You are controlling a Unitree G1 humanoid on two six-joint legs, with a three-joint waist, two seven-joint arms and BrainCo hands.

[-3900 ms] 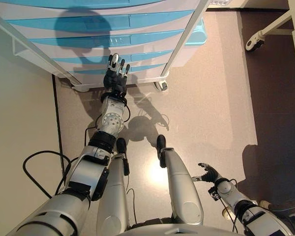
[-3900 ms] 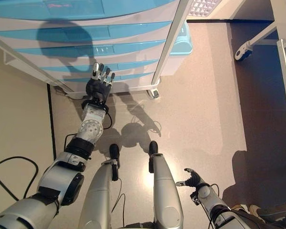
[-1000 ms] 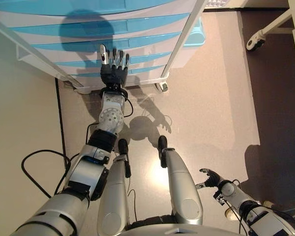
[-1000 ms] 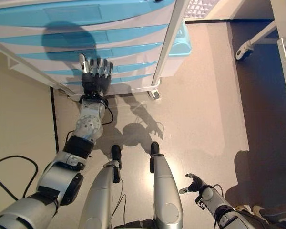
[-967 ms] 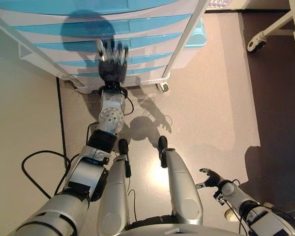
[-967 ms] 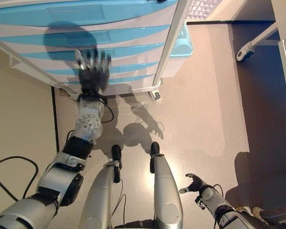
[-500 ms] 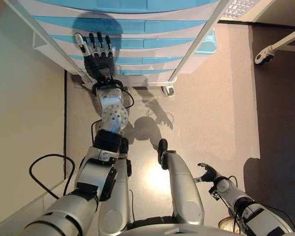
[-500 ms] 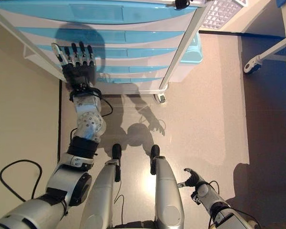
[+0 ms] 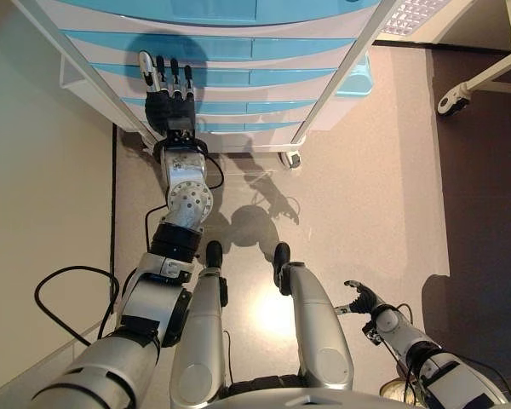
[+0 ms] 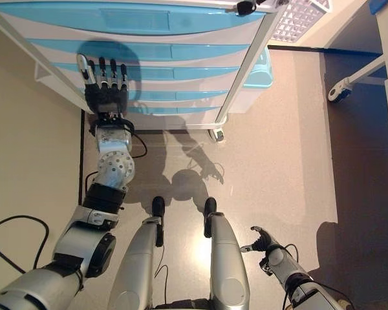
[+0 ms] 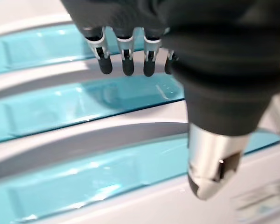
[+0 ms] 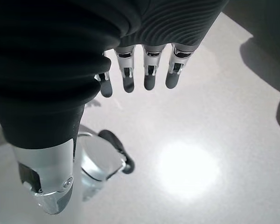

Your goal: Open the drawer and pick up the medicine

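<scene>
Drawer (image 9: 238, 75) lies crosswise, shut — left robot hand (image 9: 169, 106) spread flat before it.

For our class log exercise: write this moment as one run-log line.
left hand: open, raised before drawer unit | drawers: closed | right hand: open, idle, low | medicine: unseen

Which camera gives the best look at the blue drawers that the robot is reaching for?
The left wrist view: the drawer fronts fill it from close, just past the open left hand. Both eye views show the whole stack from above, smaller. The right wrist view shows no drawers.
</scene>
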